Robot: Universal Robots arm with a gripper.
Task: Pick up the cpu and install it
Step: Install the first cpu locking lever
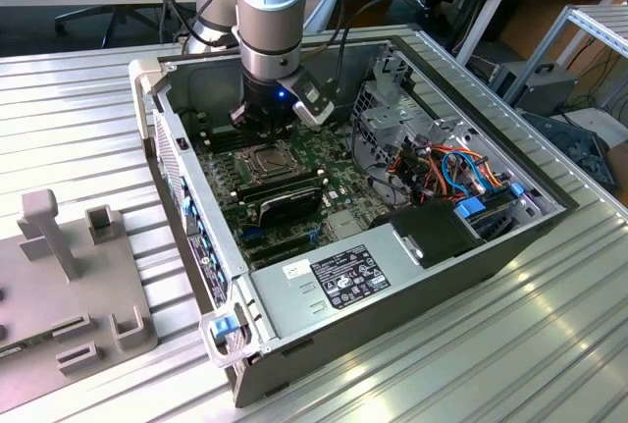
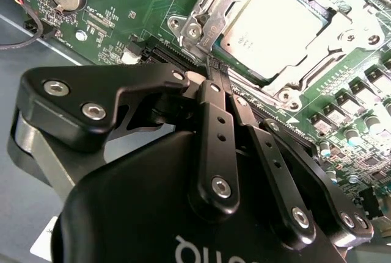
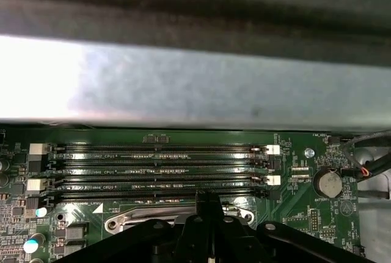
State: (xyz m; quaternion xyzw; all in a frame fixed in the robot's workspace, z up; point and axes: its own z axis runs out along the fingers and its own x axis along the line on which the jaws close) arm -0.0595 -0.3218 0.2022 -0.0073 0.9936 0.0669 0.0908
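One cpu (image 2: 278, 28) in socket frame (image 2: 201, 13), fingers (image 2: 212, 101) near.

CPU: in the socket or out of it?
In. In the second wrist view the cpu lies flat inside the metal socket frame on the motherboard.

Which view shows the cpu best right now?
Second wrist view: the cpu sits in the socket frame, its silver top large and unobstructed. The exterior view shows it as a small square on the motherboard. The first wrist view catches that frame's edge.
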